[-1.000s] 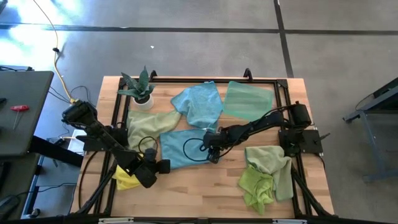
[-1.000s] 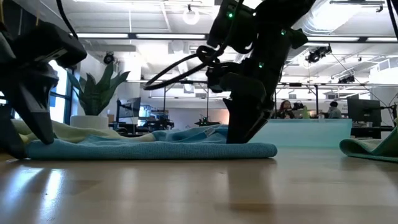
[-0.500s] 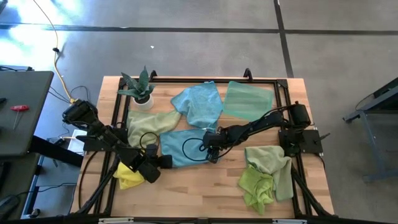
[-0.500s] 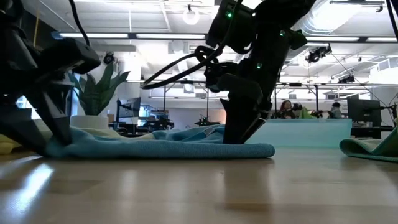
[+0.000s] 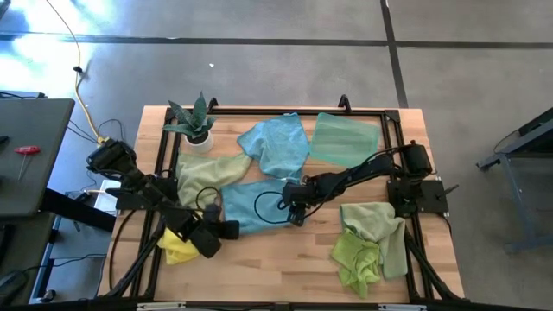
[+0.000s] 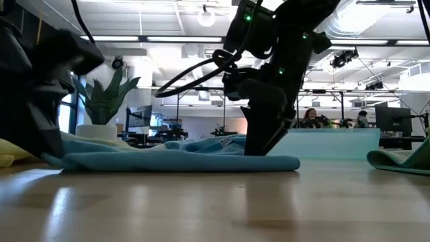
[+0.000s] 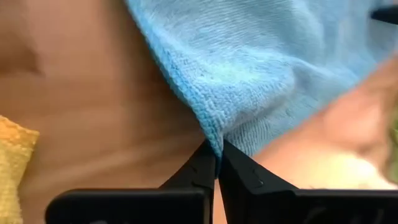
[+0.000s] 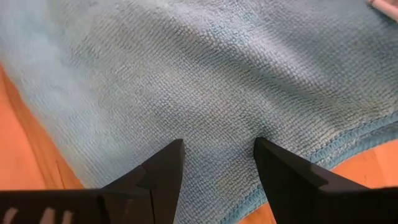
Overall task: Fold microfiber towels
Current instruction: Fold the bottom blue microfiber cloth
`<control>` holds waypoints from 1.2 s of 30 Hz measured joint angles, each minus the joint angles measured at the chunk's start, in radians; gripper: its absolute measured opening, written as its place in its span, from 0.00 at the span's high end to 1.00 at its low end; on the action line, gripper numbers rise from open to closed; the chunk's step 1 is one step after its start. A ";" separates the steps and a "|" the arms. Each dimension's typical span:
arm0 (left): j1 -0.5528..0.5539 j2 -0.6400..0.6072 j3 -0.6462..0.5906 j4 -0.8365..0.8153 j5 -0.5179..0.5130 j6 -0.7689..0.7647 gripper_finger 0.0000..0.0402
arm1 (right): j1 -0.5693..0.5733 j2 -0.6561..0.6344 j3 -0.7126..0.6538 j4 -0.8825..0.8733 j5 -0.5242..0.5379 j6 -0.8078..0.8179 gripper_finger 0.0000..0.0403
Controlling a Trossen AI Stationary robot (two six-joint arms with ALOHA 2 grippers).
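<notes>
1. Table (image 5: 285,268): wooden top carrying several microfiber towels.
2. Blue towel (image 5: 255,204): lies flat at the table's centre, between both arms. A second blue towel (image 5: 278,142) and a mint towel (image 5: 344,138) lie behind it, a sage towel (image 5: 206,171) to its left.
3. Green towels (image 5: 367,242): bunched at the right front.
4. Left gripper (image 7: 217,163): fingers pinched closed on the blue towel's front-left corner, just beside the yellow towel (image 5: 177,248).
5. Right gripper (image 8: 217,163): fingers spread apart, tips pressed down on the blue towel's right edge.
</notes>
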 joint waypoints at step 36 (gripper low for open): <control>-0.068 -0.015 0.002 0.239 0.080 0.383 0.63 | 0.246 -0.054 0.025 -0.314 0.013 -0.007 0.52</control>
